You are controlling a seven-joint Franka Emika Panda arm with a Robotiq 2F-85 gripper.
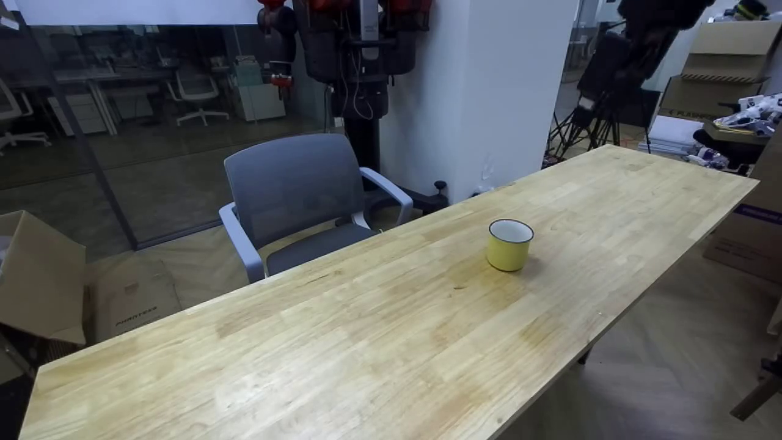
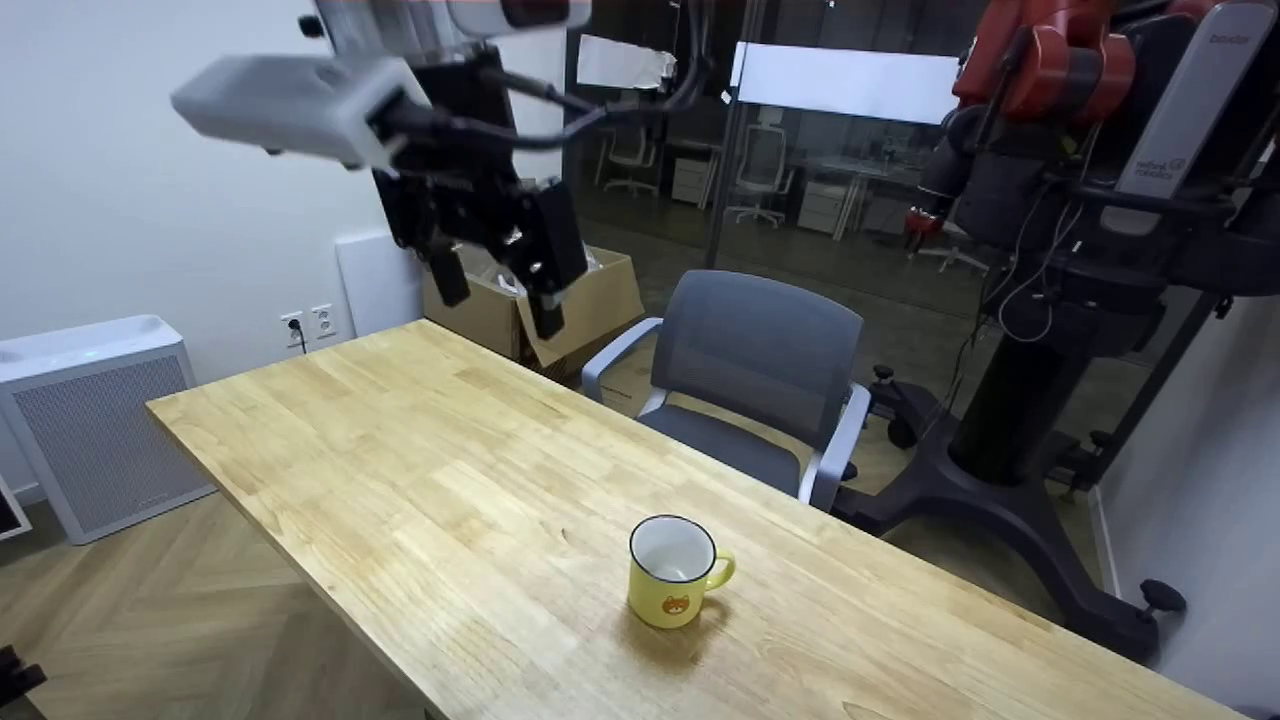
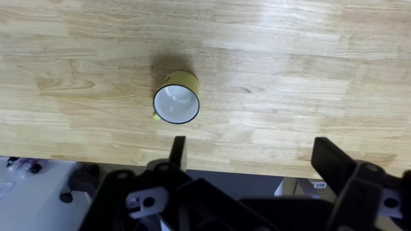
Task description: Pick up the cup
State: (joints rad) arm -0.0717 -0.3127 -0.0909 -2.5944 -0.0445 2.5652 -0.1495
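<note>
Both fingers of the gripper stand wide apart in the wrist view, above the table and well clear of the one cup. That cup sits on the table, in from the long edge, its white inside showing down to the bottom with small glints of light; its rim is dark, its outside yellow, and a bit of one handle pokes out. In an exterior view the cup stands upright on the table, and one grey chair with two armrests is at the table's long edge. Just off one end of the table is an open cardboard box; past the opposite end cardboard boxes are piled, too crowded to count. In an exterior view one orange animal face marks the cup's side, and the gripper hangs blurred above the table. Off the table's end the open cardboard box holds crumpled pale stuff, too blurred to name; near that end one white unit with a grille stands on the floor, and two sockets are set in the wall, one with a black plug in it. Past the table's long edge stands one red-and-black robot.
</note>
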